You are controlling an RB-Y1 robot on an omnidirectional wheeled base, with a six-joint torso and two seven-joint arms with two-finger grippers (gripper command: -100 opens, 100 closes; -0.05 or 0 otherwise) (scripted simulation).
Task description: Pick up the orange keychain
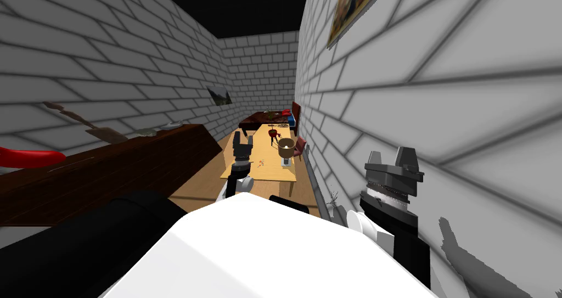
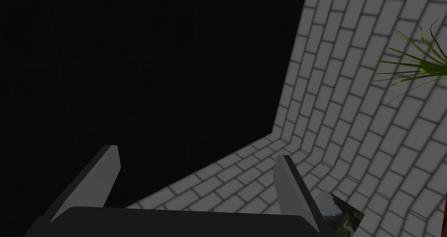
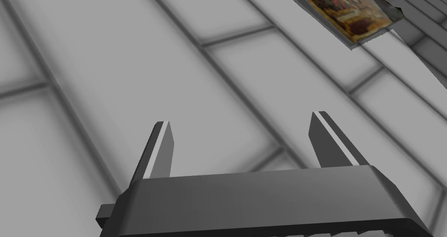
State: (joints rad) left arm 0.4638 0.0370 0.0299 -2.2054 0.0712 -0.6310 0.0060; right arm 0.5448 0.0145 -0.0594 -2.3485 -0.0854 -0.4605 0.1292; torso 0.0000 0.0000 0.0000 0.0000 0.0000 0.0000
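Note:
A tiny orange keychain [image 1: 260, 163] lies on the light wooden table [image 1: 277, 174] ahead, near its middle. My left gripper [image 1: 243, 139] is raised over the table's left side, pointing up, a little left of the keychain and apart from it. Its fingers [image 2: 104, 169] stand open with nothing between them, as the left wrist view of the left gripper [image 2: 197, 153] confirms. My right gripper [image 1: 391, 158] is held up close to the brick wall on the right, and the right gripper [image 3: 241, 119] is open and empty.
On the table stand a brown cup-shaped thing [image 1: 286, 145] and a small red item [image 1: 273, 132]. A dark wooden counter [image 1: 110, 168] runs along the left, bearing a red object [image 1: 27, 156]. A darker table [image 1: 263, 117] with clutter stands farther back. The brick wall [image 1: 439, 91] is close on the right.

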